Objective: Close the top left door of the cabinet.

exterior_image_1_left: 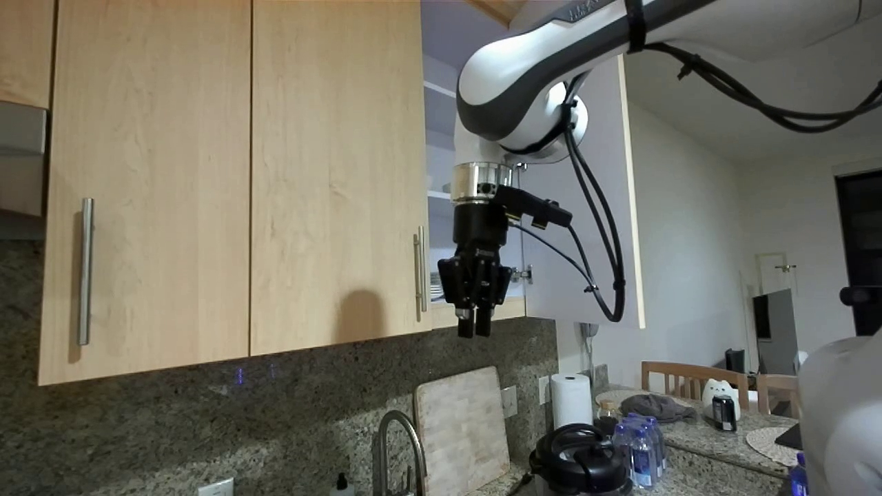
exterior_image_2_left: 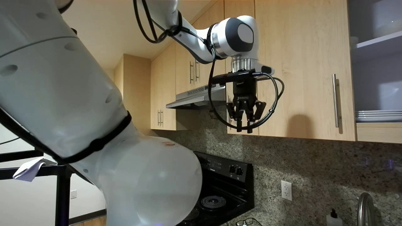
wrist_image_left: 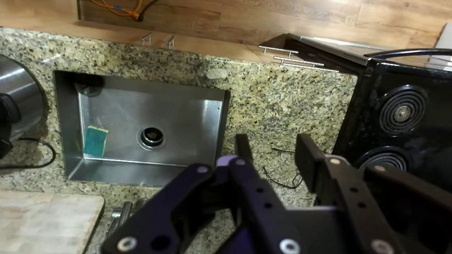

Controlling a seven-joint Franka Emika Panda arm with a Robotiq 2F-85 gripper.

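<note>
The top left door (exterior_image_1_left: 337, 165) is a flat pale wood panel with a vertical steel bar handle (exterior_image_1_left: 422, 269) near its lower right edge. It also shows in an exterior view (exterior_image_2_left: 301, 69). It looks flush with the neighbouring wood door. The cabinet (exterior_image_1_left: 479, 308) is exposed right of this door, with its white inside, shelves and stacked plates (exterior_image_2_left: 377, 116). My gripper (exterior_image_1_left: 475, 331) hangs fingers down in front of the cabinet, apart from the door and handle. It also shows in an exterior view (exterior_image_2_left: 244, 128). In the wrist view the gripper (wrist_image_left: 273, 148) is open and empty.
A white-faced door (exterior_image_1_left: 579, 241) stands swung open on the right. Another wood door (exterior_image_1_left: 151, 179) has its handle at lower left. Below are a sink (wrist_image_left: 141, 106), faucet (exterior_image_1_left: 406, 427), cutting board (exterior_image_1_left: 462, 427), cooker (exterior_image_1_left: 579, 461) and stove (exterior_image_2_left: 213, 201). A range hood (exterior_image_2_left: 198, 97) stands beyond.
</note>
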